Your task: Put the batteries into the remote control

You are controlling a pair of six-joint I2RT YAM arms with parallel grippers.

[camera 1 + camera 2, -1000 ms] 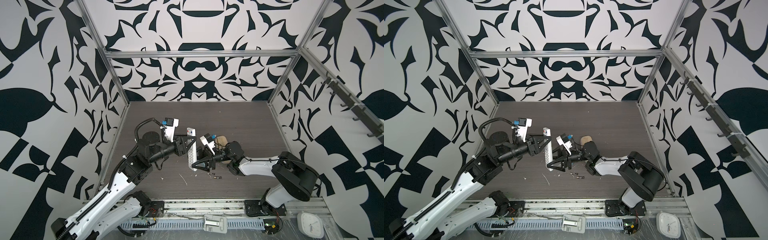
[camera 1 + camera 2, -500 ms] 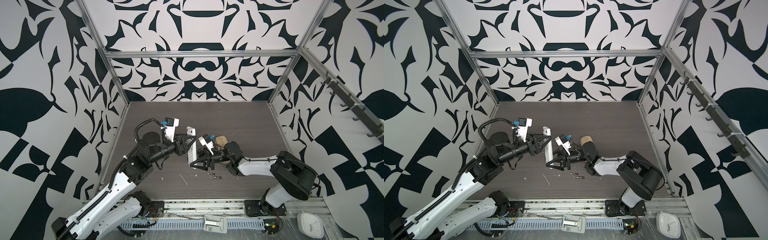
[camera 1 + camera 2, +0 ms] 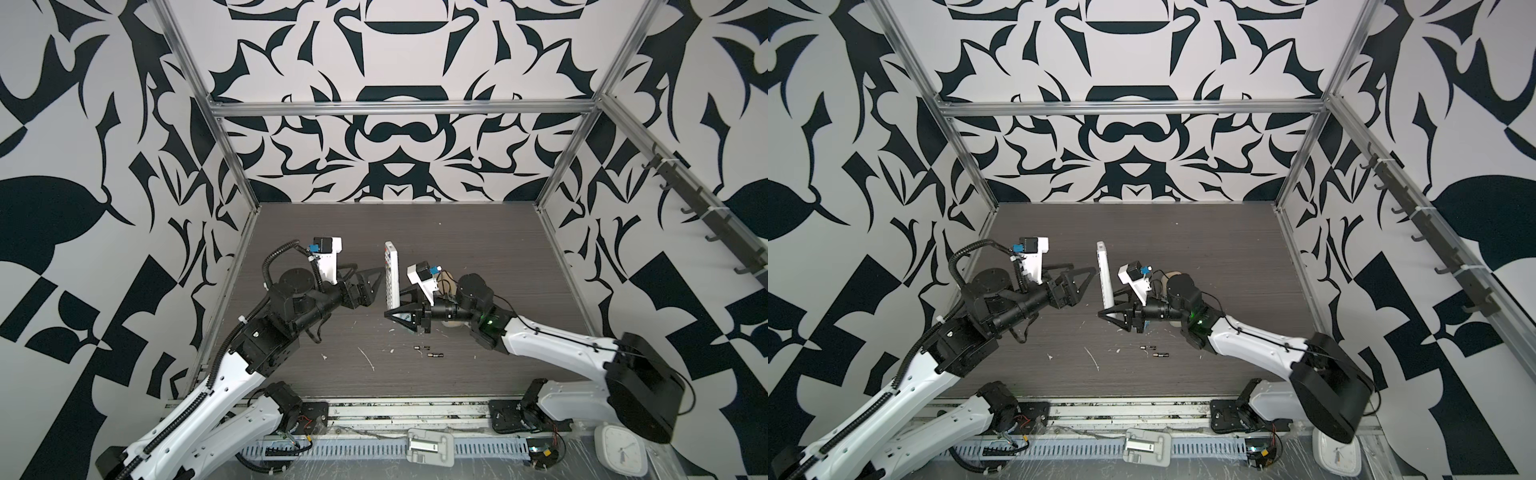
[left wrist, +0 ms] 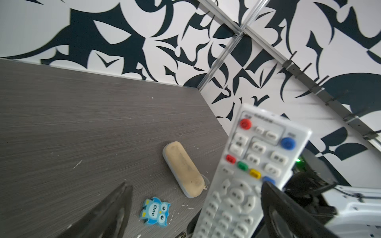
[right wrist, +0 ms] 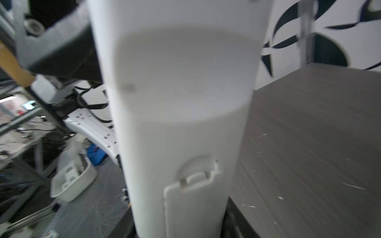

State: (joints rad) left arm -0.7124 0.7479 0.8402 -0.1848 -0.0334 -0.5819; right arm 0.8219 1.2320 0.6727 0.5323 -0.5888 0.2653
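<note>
The remote control (image 3: pixel 392 274) (image 3: pixel 1104 276) stands nearly upright above the table, buttons facing the left arm. My right gripper (image 3: pixel 400 319) (image 3: pixel 1113 314) is shut on its lower end. In the right wrist view the remote's plain white back (image 5: pixel 181 103) fills the middle, with the latched battery cover (image 5: pixel 193 206) down at my right gripper (image 5: pixel 179 231). My left gripper (image 3: pixel 368 274) (image 4: pixel 195 208) is open, its jaws spread on either side of the button face (image 4: pixel 253 164). Two batteries (image 3: pixel 421 347) (image 3: pixel 435 355) lie on the table near the front, below the right gripper.
A tan oblong case (image 4: pixel 183 171) (image 3: pixel 446 276) lies behind the right wrist. A small blue owl block (image 4: pixel 155 210) lies beside it. White scraps (image 3: pixel 368 357) dot the dark table (image 3: pixel 478 232). Patterned walls close three sides. A white clock (image 3: pixel 619 457) sits off the front right corner.
My left gripper has opened and let go of the remote. The right gripper has closed on the remote's lower end, and the remote now stands more upright and a little farther back.
</note>
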